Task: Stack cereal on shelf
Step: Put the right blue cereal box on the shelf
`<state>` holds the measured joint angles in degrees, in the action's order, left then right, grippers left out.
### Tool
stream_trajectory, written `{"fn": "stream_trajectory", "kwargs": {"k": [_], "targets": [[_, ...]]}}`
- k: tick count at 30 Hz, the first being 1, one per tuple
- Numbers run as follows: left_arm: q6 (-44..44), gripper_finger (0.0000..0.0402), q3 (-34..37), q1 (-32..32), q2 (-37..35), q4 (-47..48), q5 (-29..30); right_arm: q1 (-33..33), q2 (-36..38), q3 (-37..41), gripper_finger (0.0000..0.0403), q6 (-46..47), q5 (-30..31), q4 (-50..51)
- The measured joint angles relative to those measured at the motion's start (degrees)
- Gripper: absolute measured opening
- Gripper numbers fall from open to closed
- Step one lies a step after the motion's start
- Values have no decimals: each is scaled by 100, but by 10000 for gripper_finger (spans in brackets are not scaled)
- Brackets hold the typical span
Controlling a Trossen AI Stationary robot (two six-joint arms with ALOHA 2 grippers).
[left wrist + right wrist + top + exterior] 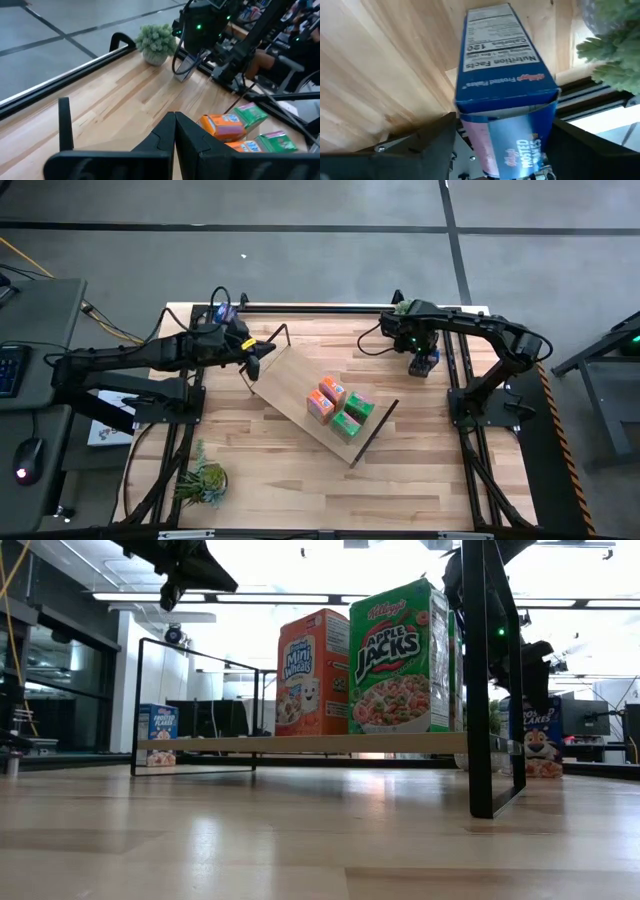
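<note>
From my remote seat I see a grey floor [320, 240] crossed by dark seams around the striped wooden bench [300, 470]. A desk [35, 350] to one side carries a keyboard [10, 370] and a mouse [28, 450]. Behind the bench, long ceiling lights [280, 598] glow, with dark monitors [210, 718] below them.

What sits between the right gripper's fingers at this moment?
A blue Frosted Flakes box, standing between the right gripper's dark fingers near the table's far edge; the right wrist view shows it best.
</note>
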<state>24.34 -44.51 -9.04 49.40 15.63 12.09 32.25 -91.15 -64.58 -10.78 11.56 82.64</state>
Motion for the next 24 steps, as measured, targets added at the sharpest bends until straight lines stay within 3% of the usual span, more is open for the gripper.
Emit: {"fn": "stream_trajectory", "kwargs": {"k": [12,18,22,24], "targets": [[-2,0,0,0,-529,-3,37,-2,542,-13,124,220,-168,284],[-155,0,-50,0,-809,38,56,-29,1087,-558,107,533,-896,404],[-561,0,-436,0,-966,2,277,-298,1215,-1568,106,1261,-1628,159],[-823,0,-666,0,-994,-5,445,-592,1148,-2170,106,1799,-1678,-220]]}}
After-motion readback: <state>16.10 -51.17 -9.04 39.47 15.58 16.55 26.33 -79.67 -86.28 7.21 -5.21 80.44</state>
